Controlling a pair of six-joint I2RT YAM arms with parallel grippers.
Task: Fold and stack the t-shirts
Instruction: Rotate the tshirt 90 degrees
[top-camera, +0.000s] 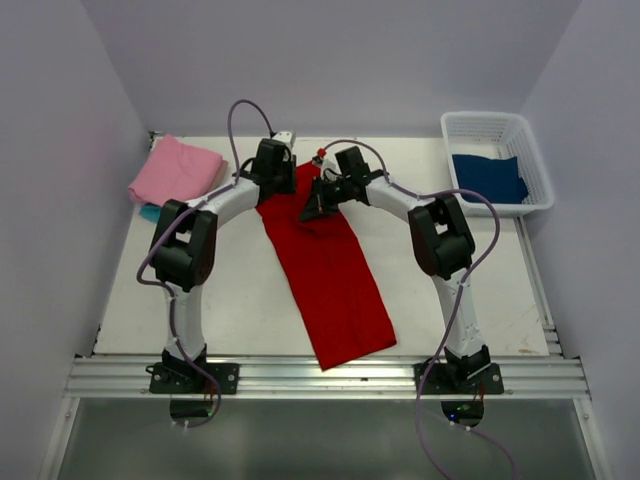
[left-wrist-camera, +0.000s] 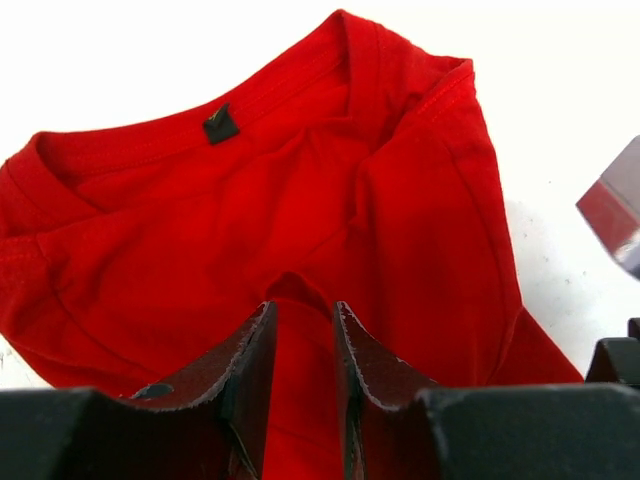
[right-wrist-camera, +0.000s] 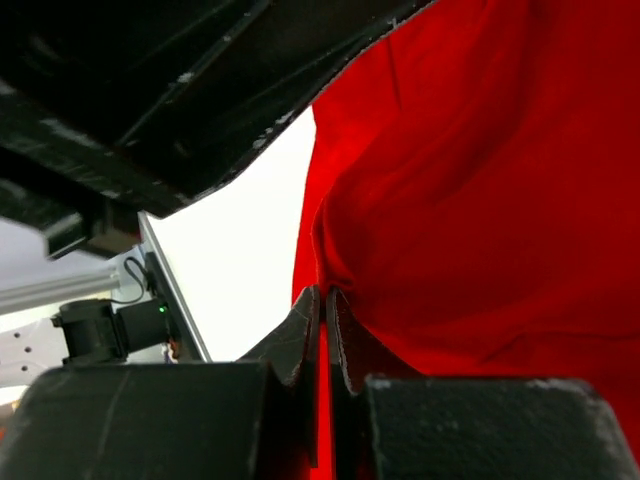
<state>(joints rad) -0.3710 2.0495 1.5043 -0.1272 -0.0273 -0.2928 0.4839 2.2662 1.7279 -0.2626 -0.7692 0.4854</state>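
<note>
While the right gripper has its jaws pressed together on an edge of the red t-shirt, the left gripper stands narrowly parted astride a pucker near the collar (pinched or not, I cannot tell). The shirt lies as a long strip down the table; a pink t-shirt sits far left.

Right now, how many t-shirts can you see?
4: a long red cloth t-shirt mid-table; a folded pink one far left, a turquoise one peeking from under it; a dark blue one in the white mesh basket. Others may be hidden.
</note>
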